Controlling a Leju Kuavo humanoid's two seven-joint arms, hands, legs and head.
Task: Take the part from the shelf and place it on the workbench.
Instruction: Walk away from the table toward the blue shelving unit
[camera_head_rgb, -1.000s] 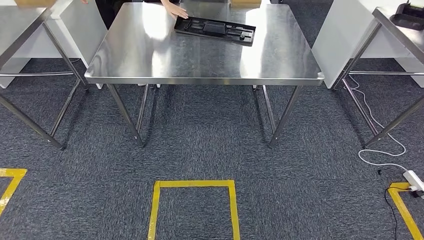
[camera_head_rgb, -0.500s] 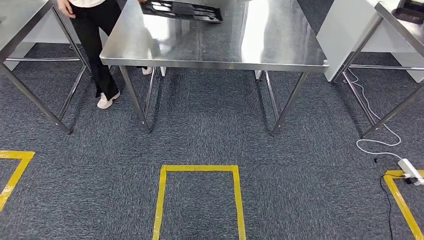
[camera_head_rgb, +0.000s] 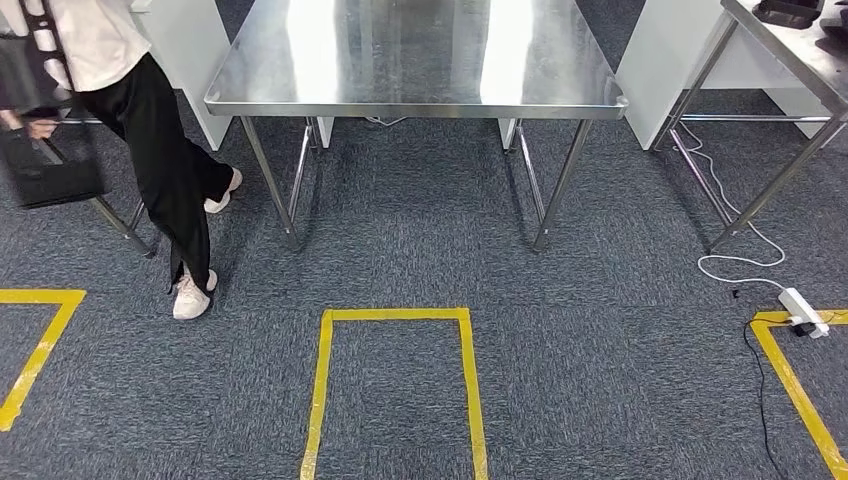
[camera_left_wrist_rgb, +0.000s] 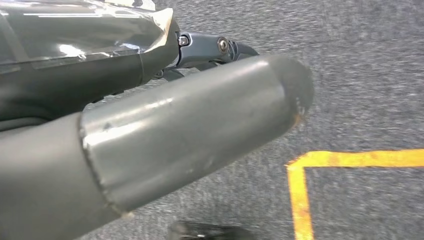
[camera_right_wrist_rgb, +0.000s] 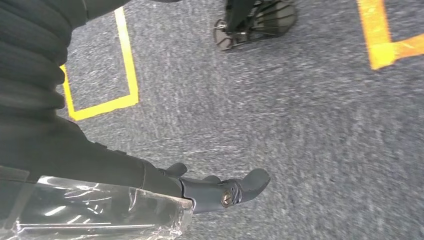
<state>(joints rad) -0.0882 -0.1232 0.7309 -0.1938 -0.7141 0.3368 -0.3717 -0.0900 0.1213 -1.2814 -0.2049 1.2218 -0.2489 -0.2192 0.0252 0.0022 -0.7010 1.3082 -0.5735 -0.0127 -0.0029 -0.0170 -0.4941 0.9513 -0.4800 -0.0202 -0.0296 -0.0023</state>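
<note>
The steel workbench (camera_head_rgb: 420, 60) stands ahead of me with a bare top. A person (camera_head_rgb: 150, 150) walks at the left and carries the black flat part (camera_head_rgb: 50, 175) low beside the body. My left hand (camera_left_wrist_rgb: 165, 130) hangs over the grey carpet, its thick thumb in front and the dark fingers (camera_left_wrist_rgb: 220, 47) straight behind it, with nothing in it. My right hand (camera_right_wrist_rgb: 200, 190) also hangs above the carpet, its fingers (camera_right_wrist_rgb: 250, 182) stretched out and holding nothing.
A yellow tape square (camera_head_rgb: 395, 385) marks the carpet in front of the workbench, with more tape at both sides. A second steel table (camera_head_rgb: 790, 60) stands at the right with a dark object on it. A power strip (camera_head_rgb: 800, 310) and cable lie on the floor.
My view has shifted between frames. The person picked the black part up off the workbench and walked to the left with it; the tabletop is now bare.
</note>
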